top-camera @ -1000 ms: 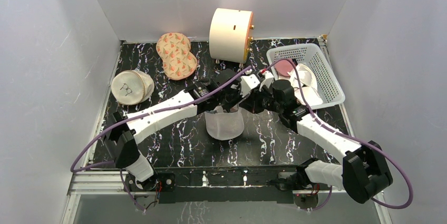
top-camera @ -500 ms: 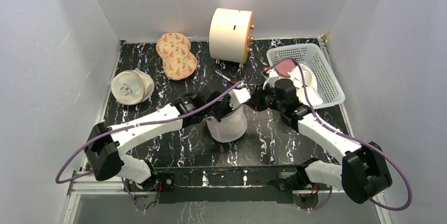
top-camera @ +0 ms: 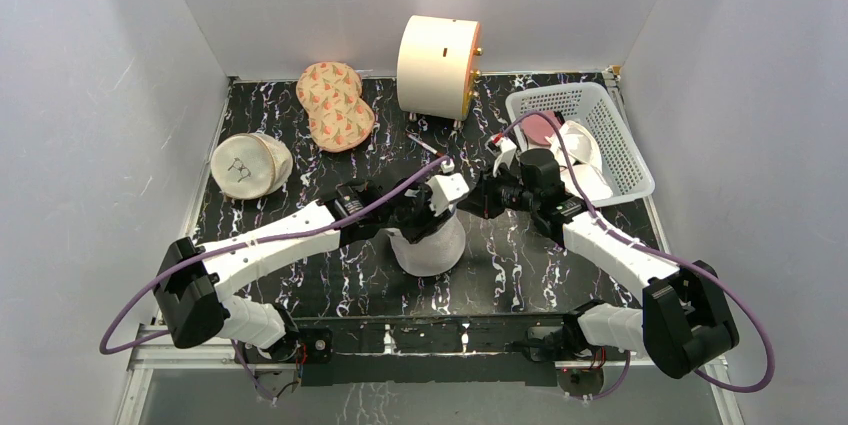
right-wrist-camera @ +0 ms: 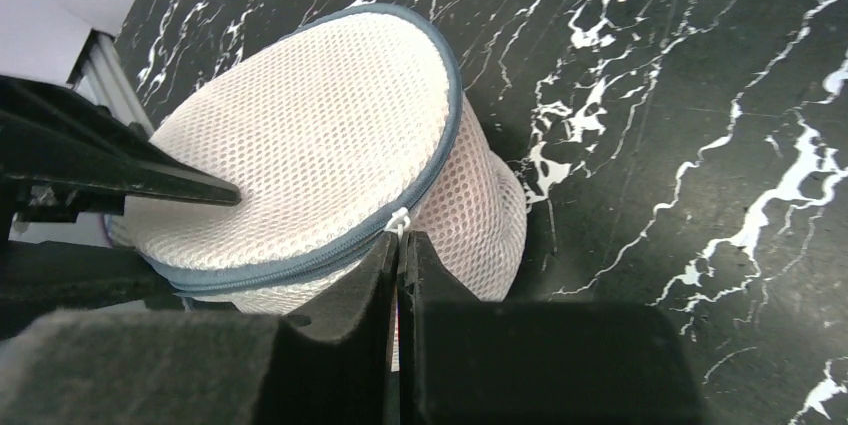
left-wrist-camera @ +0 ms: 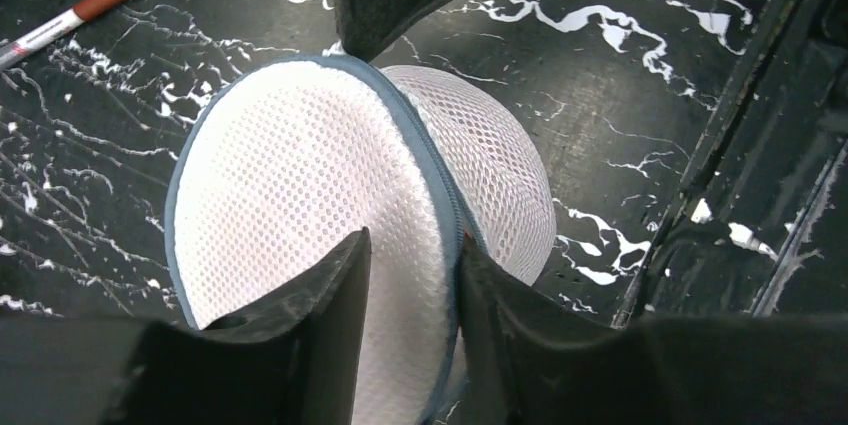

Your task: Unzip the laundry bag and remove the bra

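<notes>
The laundry bag (top-camera: pixel 428 248), a white mesh drum with a grey-blue zip round its rim, stands at the table's middle. It also shows in the left wrist view (left-wrist-camera: pixel 300 175) and in the right wrist view (right-wrist-camera: pixel 300 145). My left gripper (top-camera: pixel 424 219) (left-wrist-camera: pixel 415 255) is opening at the bag's rim, astride the mesh beside the zip. My right gripper (top-camera: pixel 480 199) (right-wrist-camera: pixel 400 240) is shut on the white zip pull (right-wrist-camera: pixel 400 217) at the bag's side. The zip looks shut. The bra is hidden.
A white basket (top-camera: pixel 620 145) with pink and white items stands at the back right. A cream cylinder (top-camera: pixel 438 63), an orange patterned pouch (top-camera: pixel 335 105) and a cream round pouch (top-camera: pixel 248 165) stand behind. A red-capped pen (top-camera: pixel 425 145) (left-wrist-camera: pixel 65 20) lies behind the bag.
My left arm has drawn back toward the near left, bringing the bag slightly nearer. My right gripper has barely moved, staying at the bag's side.
</notes>
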`<state>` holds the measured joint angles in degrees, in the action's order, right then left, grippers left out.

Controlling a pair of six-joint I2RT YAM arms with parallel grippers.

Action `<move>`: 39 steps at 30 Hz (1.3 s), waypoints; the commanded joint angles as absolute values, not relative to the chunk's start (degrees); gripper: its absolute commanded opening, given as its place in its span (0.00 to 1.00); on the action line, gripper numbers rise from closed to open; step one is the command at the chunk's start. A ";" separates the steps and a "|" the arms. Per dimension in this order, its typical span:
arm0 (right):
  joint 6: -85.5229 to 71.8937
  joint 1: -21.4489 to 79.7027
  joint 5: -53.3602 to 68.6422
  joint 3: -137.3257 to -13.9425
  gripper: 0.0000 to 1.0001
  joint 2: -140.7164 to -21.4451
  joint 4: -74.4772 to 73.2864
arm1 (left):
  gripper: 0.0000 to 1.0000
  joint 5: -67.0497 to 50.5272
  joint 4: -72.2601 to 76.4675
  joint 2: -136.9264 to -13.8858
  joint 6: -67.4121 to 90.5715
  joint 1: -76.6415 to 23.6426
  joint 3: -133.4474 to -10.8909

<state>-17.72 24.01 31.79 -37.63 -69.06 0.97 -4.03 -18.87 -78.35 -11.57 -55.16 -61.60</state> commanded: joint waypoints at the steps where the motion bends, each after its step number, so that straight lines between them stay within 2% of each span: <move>1: -17.19 25.13 36.53 -38.16 0.00 -66.62 2.35 | 0.43 -8.78 -20.16 -77.20 -8.91 -55.15 -64.36; 4: -18.55 26.10 36.48 -37.92 0.00 -65.47 2.78 | 0.55 -9.82 -18.12 -76.40 -6.88 -55.14 -64.99; 11: -21.27 27.40 36.14 -37.63 0.00 -63.95 3.51 | 0.64 -2.30 -16.48 -80.18 0.28 -55.65 -66.70; 13: -21.53 27.77 36.06 -37.60 0.00 -63.69 3.47 | 0.70 -0.24 -17.93 -81.28 0.68 -55.99 -67.95; 20: -22.05 28.60 35.54 -37.81 0.00 -63.19 3.04 | 0.69 5.00 -21.35 -82.89 1.39 -57.76 -69.96; 23: -22.16 28.80 35.21 -38.05 0.00 -63.24 2.90 | 0.64 7.58 -22.40 -83.63 1.72 -58.73 -70.03; 29: -21.78 28.87 32.03 -38.01 0.00 -63.62 1.62 | 0.43 9.60 -23.18 -82.72 1.93 -59.21 -69.35; 39: -20.68 28.92 28.11 -39.93 0.00 -64.96 1.14 | 0.14 11.47 -23.85 -82.91 0.31 -59.23 -68.67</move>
